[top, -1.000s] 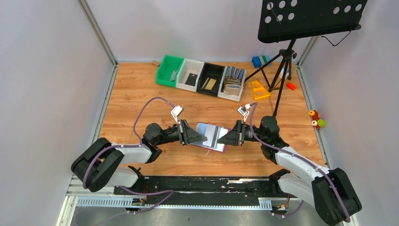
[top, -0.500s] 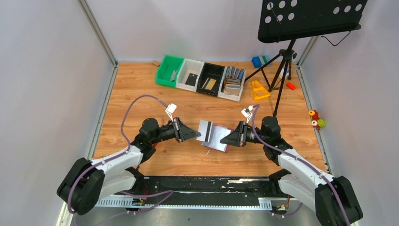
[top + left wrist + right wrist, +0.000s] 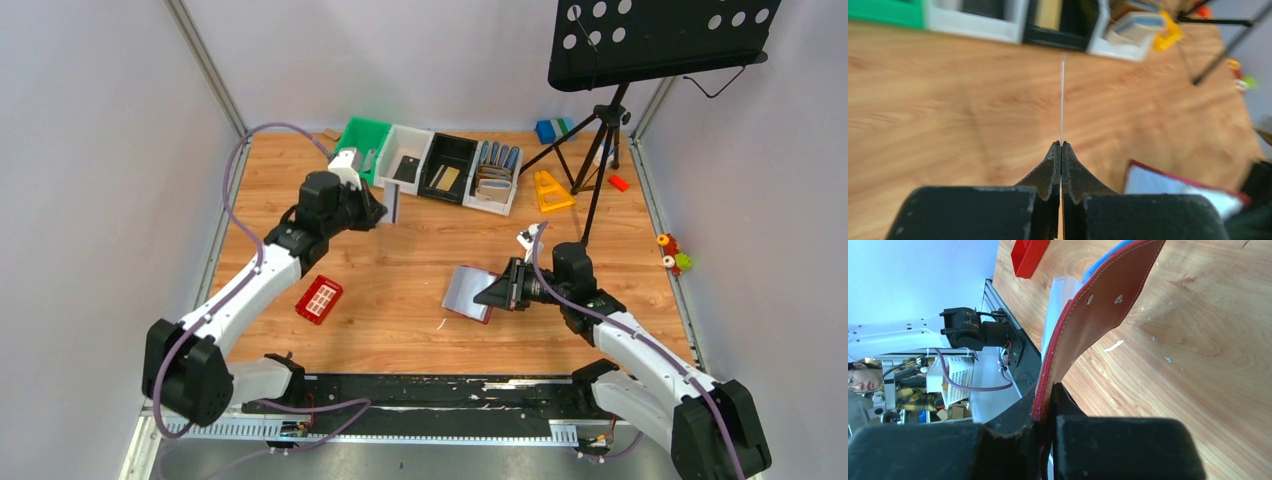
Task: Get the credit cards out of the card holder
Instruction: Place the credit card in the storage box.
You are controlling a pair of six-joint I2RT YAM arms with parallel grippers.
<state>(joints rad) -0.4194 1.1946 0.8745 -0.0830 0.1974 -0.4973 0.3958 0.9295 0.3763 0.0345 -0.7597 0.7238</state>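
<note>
Bright, even light; left wrist view blurred.

Card holder [image 3: 466,292] held above table [image 3: 400,330] by right gripper, gridded piece [image 3: 319,298] to its left, bins [image 3: 433,165] behind, card [image 3: 394,207] near bins.

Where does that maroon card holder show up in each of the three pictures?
Top external: card holder right of centre, at the right tool's tip.
Left wrist: card holder blurred in the lower right corner.
Right wrist: card holder rises through the centre from the shut tool.
Shared landmark: the wooden table.
</note>
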